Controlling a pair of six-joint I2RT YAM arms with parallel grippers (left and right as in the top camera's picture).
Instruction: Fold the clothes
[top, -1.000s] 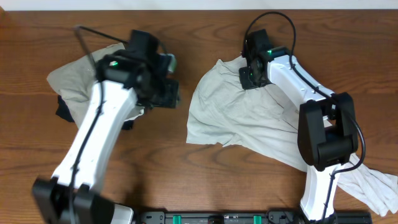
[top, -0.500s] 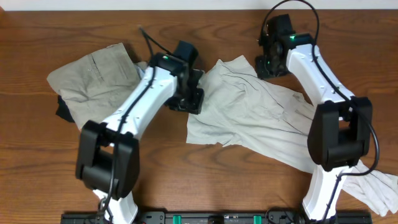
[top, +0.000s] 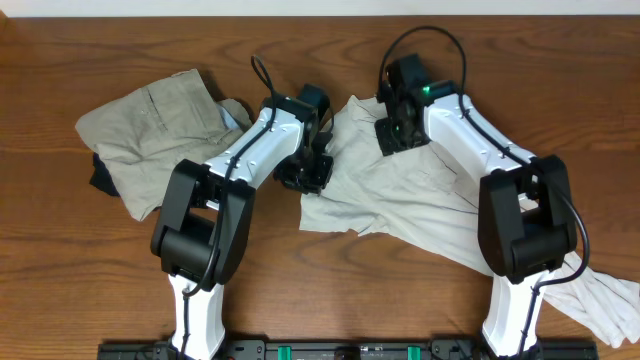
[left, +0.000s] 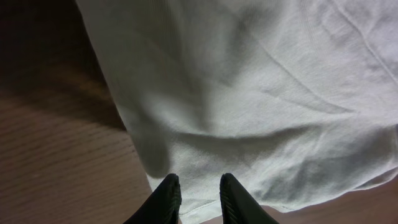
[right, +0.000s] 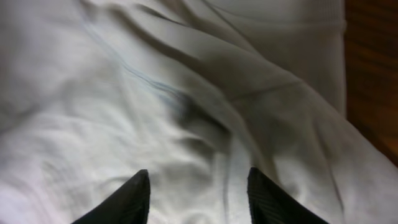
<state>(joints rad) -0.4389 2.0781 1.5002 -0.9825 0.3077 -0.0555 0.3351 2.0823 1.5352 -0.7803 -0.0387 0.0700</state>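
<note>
The large, wrinkly cream-white garment (top: 420, 205) lies spread from the table's middle to the front right corner. My left gripper (top: 305, 175) is at its left edge. In the left wrist view the fingers (left: 198, 186) are a little apart, just over the garment's hem (left: 249, 93), with nothing held. My right gripper (top: 393, 135) is over the garment's upper part. In the right wrist view its fingers (right: 199, 186) are about half open above the wrinkled cloth (right: 124, 112). The khaki-tan garment (top: 150, 120) lies crumpled at the back left, apart from both grippers.
A dark cloth (top: 100, 178) pokes out from under the khaki garment's left side. Bare wood table (top: 300, 280) shows in front and beside the white garment's hem (left: 62, 162). The garment's far end hangs near the front right table corner (top: 610, 300).
My left gripper has swung right from the khaki garment to the white garment's left edge. My right gripper moved back, then returned down and left onto the white garment.
</note>
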